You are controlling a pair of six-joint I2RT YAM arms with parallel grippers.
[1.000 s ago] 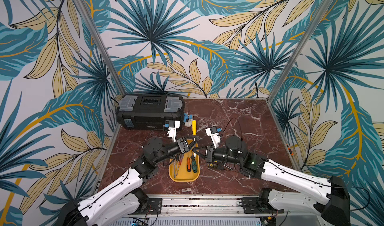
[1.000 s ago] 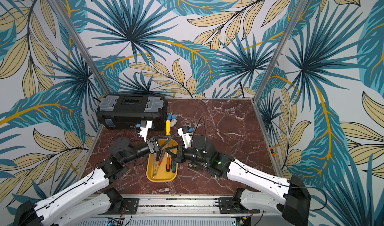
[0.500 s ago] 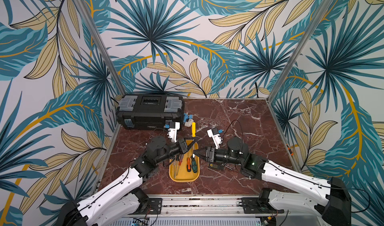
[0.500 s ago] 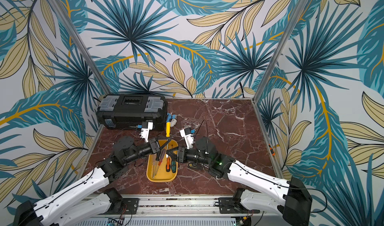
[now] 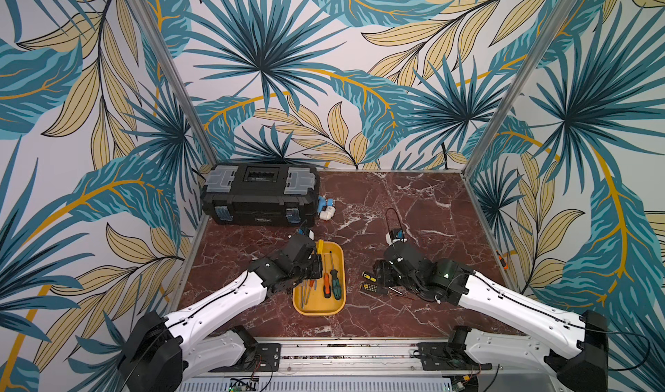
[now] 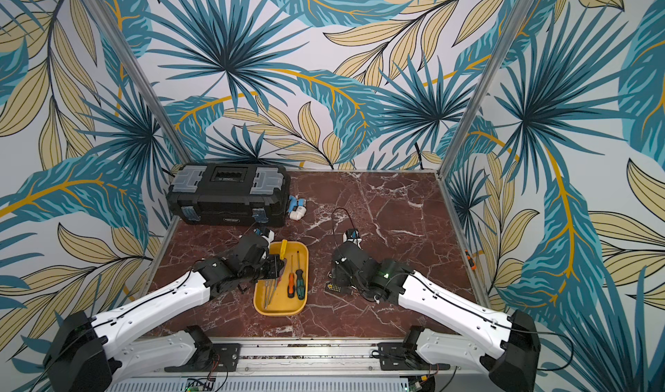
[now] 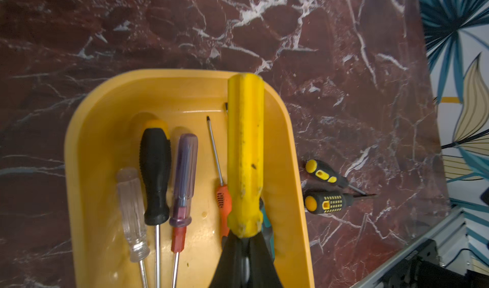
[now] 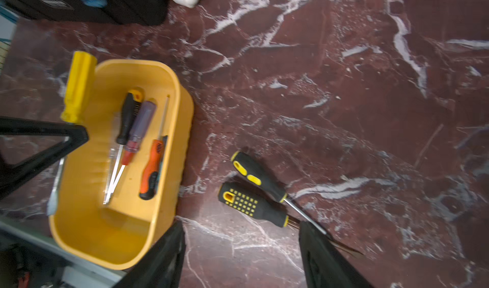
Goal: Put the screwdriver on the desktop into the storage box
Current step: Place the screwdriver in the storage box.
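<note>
Trouble is likeliest at the release. The left claw (image 7: pixel 244 240) is clamped shut just below the handle of the yellow screwdriver (image 7: pixel 245 151), held above the storage box (image 7: pixel 79 180) with the handle's end reaching the far rim. Let go there, it may catch the rim, tip onto the tabletop (image 7: pixel 344 61), or land across the screwdrivers already inside (image 7: pixel 154 173). The right claw (image 8: pixel 242 228) is spread wide and empty over two black-and-yellow screwdrivers (image 8: pixel 251 204) lying close together beside the box — closing on one could shove its neighbour. The yellow tool's shaft shows below the left fingers (image 7: pixel 230 260). A green-handled screwdriver (image 5: pixel 336 286) is mostly covered by it in the left wrist view. In both top views the right claw's jaws are hard to make out.
</note>
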